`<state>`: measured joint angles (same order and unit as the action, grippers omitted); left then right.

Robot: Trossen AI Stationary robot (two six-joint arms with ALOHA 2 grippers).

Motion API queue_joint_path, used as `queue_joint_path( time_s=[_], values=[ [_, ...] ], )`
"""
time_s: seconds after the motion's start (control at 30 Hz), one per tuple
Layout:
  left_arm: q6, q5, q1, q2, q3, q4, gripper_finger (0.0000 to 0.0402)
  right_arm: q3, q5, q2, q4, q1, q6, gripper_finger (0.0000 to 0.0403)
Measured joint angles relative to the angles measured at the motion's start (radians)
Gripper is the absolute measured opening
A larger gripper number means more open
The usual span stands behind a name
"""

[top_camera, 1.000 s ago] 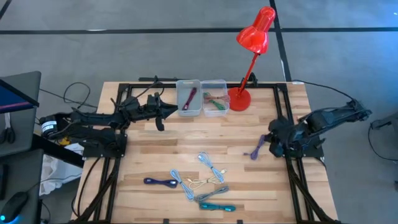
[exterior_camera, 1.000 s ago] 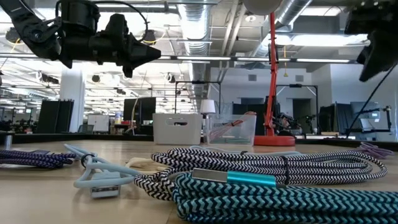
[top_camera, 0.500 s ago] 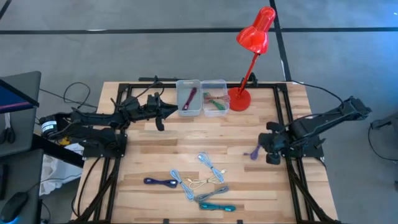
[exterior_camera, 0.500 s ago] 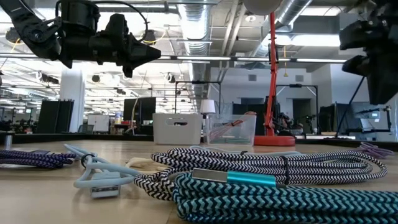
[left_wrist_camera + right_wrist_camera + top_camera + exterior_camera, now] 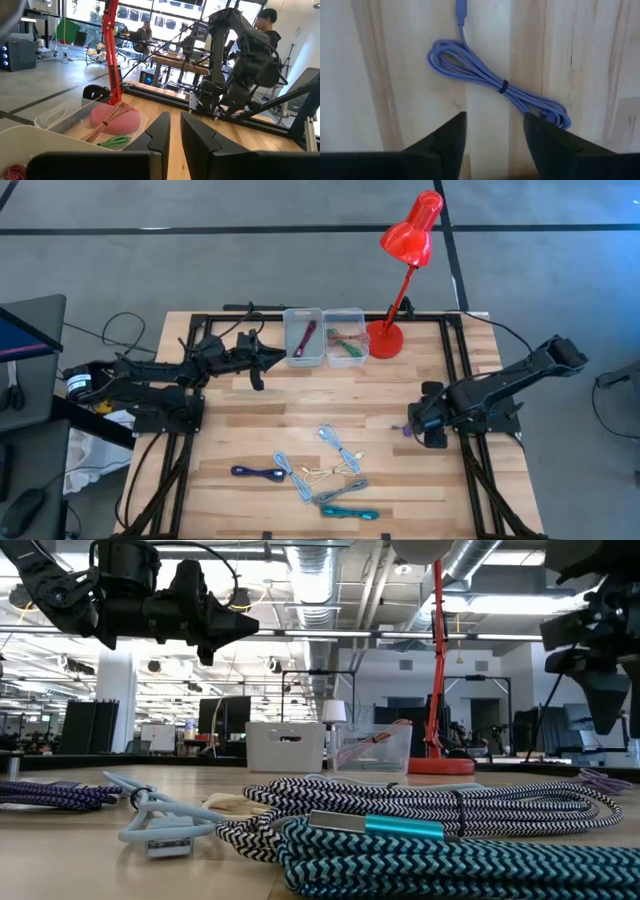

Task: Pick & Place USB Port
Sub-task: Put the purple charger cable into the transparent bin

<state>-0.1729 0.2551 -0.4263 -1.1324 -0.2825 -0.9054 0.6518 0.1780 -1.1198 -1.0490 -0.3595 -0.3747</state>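
right gripper [image 5: 492, 145]: fingers apart, over the purple cable [image 5: 495, 82], grasping nothing
purple cable: flat near table's [image 5: 400, 395] right edge, bare wood around
left gripper [image 5: 172, 132]: narrow gap, by the bins [image 5: 323, 336]

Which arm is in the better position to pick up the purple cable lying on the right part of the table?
The right arm. Its claw hangs open directly above the purple cable, as its wrist view shows. The left claw waits far away, near the two bins at the back.

Right hand [image 5: 415, 425] hovers over the purple cable [image 5: 403, 429]; left hand [image 5: 262, 359] near bins [image 5: 324, 337].
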Motion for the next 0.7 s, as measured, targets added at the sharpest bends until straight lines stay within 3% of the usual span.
queue_joint_path(
  time_s=[0.23, 0.7],
  values=[
    [0.000, 0.000, 0.000, 0.000, 0.000, 0.000, 0.0044, 0.000, 0.005, -0.102, 0.089, 0.000, 0.008, 0.0218],
    [0.000, 0.000, 0.000, 0.000, 0.000, 0.000, 0.0044, 0.000, 0.037, -0.279, 0.245, 0.000, 0.020, 0.0192]
  ],
)
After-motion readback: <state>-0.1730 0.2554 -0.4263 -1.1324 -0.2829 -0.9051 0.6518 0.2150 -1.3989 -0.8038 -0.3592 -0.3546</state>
